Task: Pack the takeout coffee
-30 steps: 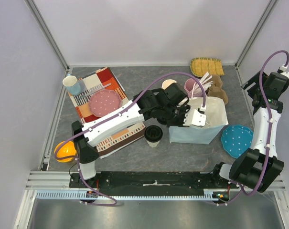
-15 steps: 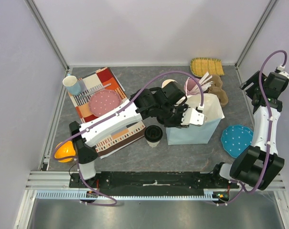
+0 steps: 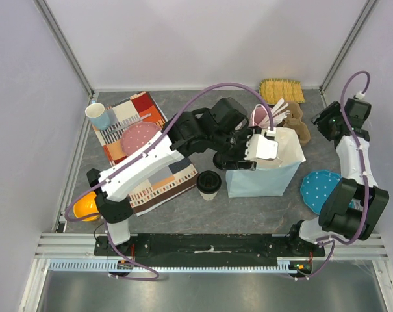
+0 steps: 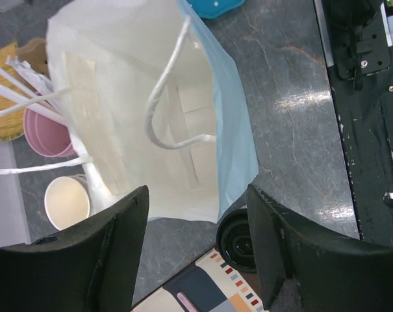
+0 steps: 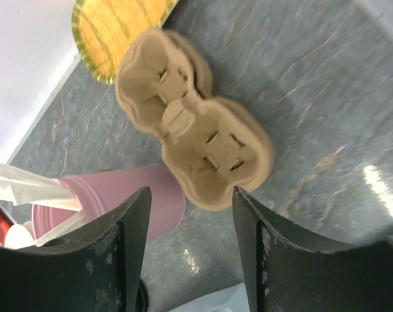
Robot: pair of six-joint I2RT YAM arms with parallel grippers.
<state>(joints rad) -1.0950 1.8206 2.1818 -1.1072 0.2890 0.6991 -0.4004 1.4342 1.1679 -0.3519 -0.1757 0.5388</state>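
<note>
The takeout coffee [image 3: 208, 184], a small white cup with a black lid, stands on the table just left of the light-blue paper bag [image 3: 261, 174]. The bag stands upright and open, its white inside [image 4: 138, 97] empty, with a handle loop lying across the opening. The coffee's lid [image 4: 238, 240] shows beside the bag's corner. My left gripper [image 3: 235, 158] hovers above the bag's left edge, open and empty [image 4: 196, 195]. My right gripper [image 3: 323, 121] is open and empty [image 5: 191, 195] above a cardboard cup carrier [image 5: 196, 140].
A pink cup with straws [image 3: 264, 117] and a lidless paper cup [image 3: 230, 116] stand behind the bag. A woven mat [image 3: 282, 90] lies at the back right, a teal plate [image 3: 321, 190] right of the bag. At left are patterned cloths [image 3: 158, 185], a pink plate [image 3: 142, 138], a blue-banded cup [image 3: 99, 116] and an orange bowl [image 3: 87, 205].
The bag went from tilted to standing upright, and my left gripper rose above its left edge. My right arm swung inward toward the cup carrier.
</note>
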